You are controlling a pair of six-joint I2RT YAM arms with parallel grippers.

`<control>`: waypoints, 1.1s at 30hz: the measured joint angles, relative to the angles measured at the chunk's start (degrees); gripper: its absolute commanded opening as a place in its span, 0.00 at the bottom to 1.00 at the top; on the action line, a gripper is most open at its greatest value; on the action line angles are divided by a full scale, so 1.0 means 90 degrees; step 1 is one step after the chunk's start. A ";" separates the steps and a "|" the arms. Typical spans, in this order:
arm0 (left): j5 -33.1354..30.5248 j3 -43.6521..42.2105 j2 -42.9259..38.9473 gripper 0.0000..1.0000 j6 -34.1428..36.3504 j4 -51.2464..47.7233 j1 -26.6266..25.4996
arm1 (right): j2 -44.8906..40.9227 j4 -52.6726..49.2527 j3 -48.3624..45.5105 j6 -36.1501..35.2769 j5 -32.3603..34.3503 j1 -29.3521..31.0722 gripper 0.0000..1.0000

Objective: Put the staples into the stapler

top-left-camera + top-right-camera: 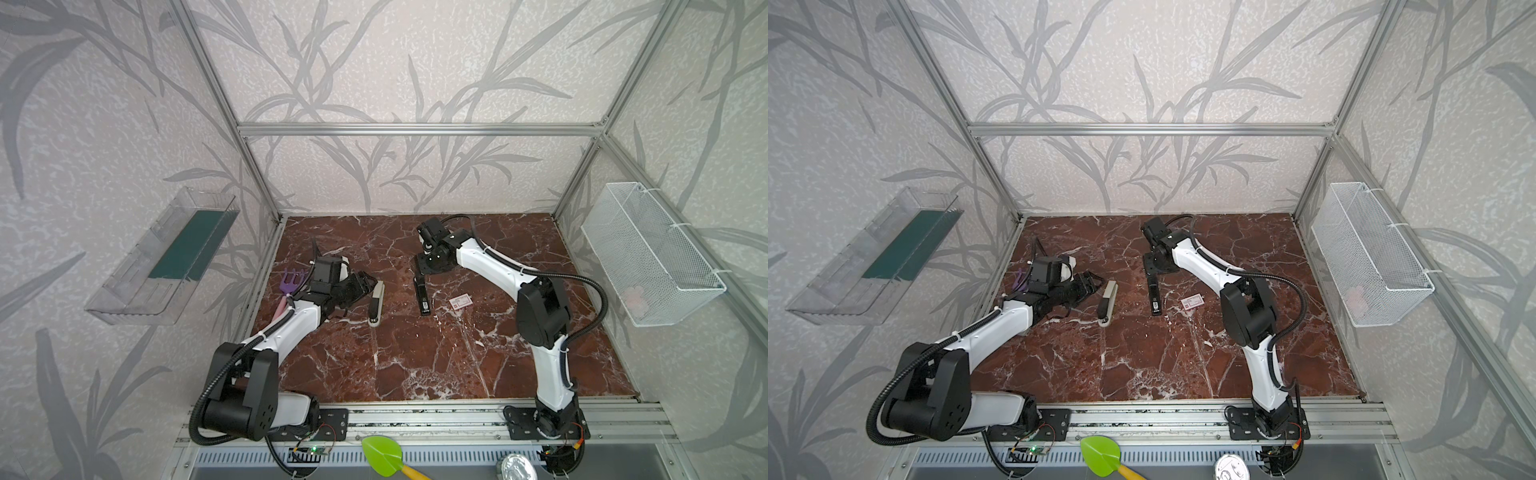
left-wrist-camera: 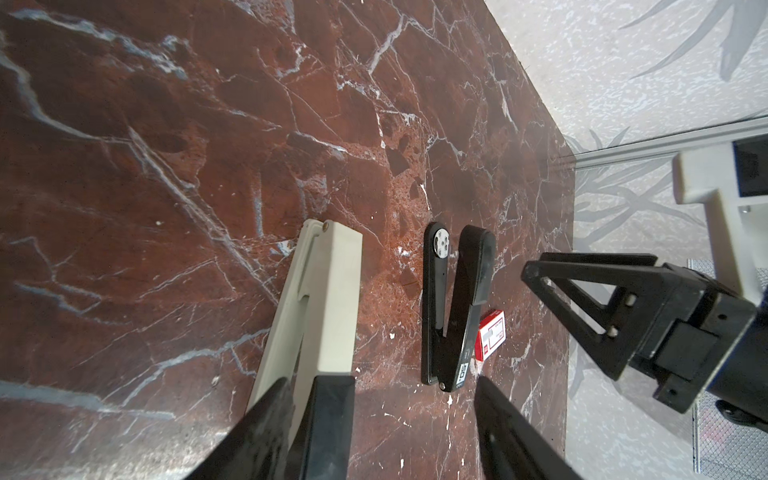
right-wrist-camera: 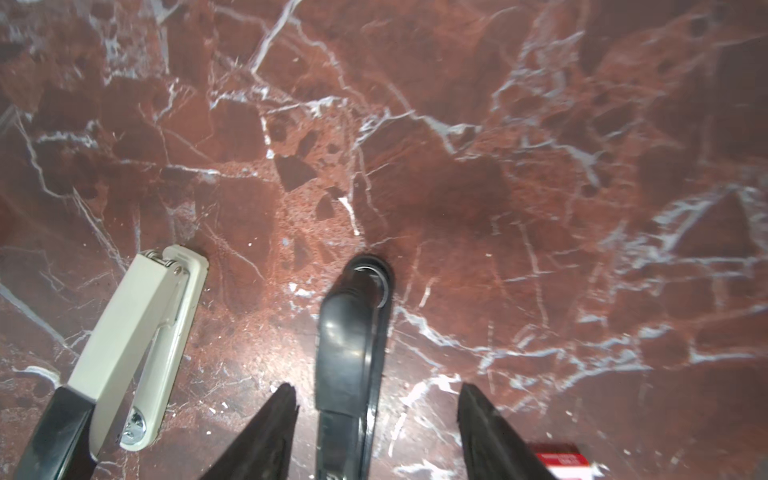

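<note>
Two staplers lie side by side on the red marble table. The beige-and-black stapler point(image 1: 376, 305) point(image 2: 328, 291) is on the left, the black stapler point(image 1: 422, 297) point(image 2: 436, 316) on the right, lying slightly sprung apart. The staples point(image 1: 461, 301) point(image 2: 492, 338), a small red-and-white box, rest just right of the black stapler. My left gripper point(image 1: 365, 282) point(image 2: 382, 399) is open beside the beige stapler's far end, which passes by one finger. My right gripper point(image 1: 420, 275) point(image 3: 376, 395) is open, its fingers either side of the black stapler's far end with gaps showing.
A purple toy rake point(image 1: 291, 278) lies at the left table edge behind my left arm. A clear bin point(image 1: 166, 257) hangs on the left wall and a white wire basket point(image 1: 652, 253) on the right wall. A green spade point(image 1: 382, 455) lies below the front rail.
</note>
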 measured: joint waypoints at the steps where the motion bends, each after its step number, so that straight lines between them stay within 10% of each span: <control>1: 0.0005 0.0000 0.0000 0.70 -0.0002 0.0000 -0.0005 | 0.0163 -0.0104 0.0148 -0.0012 0.0027 0.0080 0.66; 33: 0.0389 0.0233 0.0036 0.65 -0.0255 -0.0039 -0.0019 | 0.1345 -0.1273 0.1678 -0.1154 0.0321 0.0296 0.07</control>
